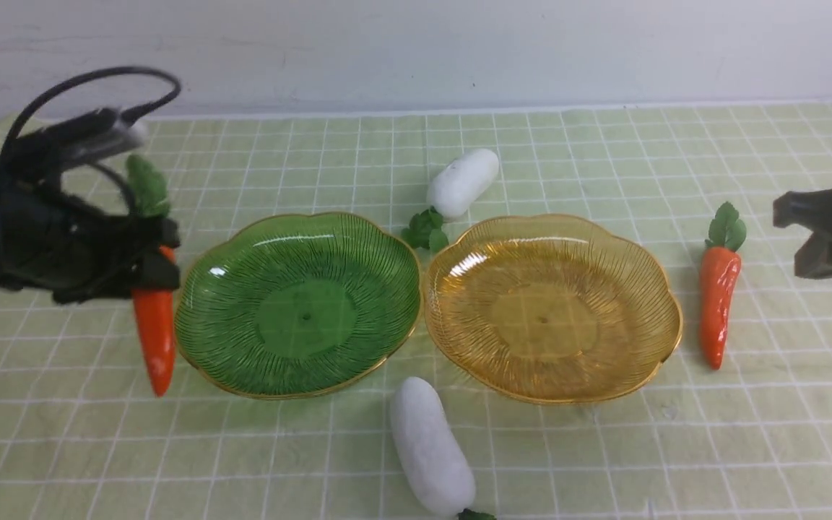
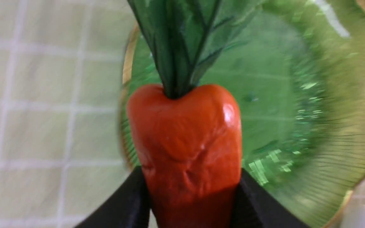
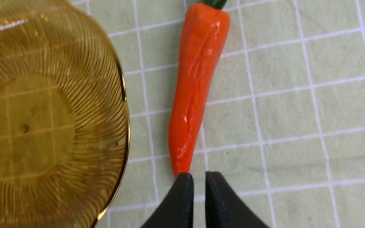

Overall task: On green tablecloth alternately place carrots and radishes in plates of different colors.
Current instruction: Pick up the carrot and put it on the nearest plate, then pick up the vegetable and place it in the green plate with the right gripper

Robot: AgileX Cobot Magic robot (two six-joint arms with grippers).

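Note:
My left gripper (image 1: 159, 271) is shut on a carrot (image 1: 154, 339), which hangs point-down just left of the green plate (image 1: 358, 245). In the left wrist view the carrot (image 2: 185, 142) sits between the black fingers (image 2: 128, 202), with the green plate (image 2: 312, 95) behind it. A second carrot (image 1: 718, 303) lies on the green tablecloth (image 1: 604, 144), right of the amber plate (image 1: 604, 260). My right gripper (image 1: 788, 242) hovers right of it. In the right wrist view the right gripper (image 3: 198, 183) shows a narrow empty gap, by the tip of this carrot (image 3: 195, 88). Both plates are empty.
One radish (image 1: 463, 182) lies behind the gap between the plates, and another radish (image 1: 430, 448) lies in front of it near the table's front edge. A pale wall stands behind the cloth. The amber plate (image 3: 74, 63) is close beside the lying carrot.

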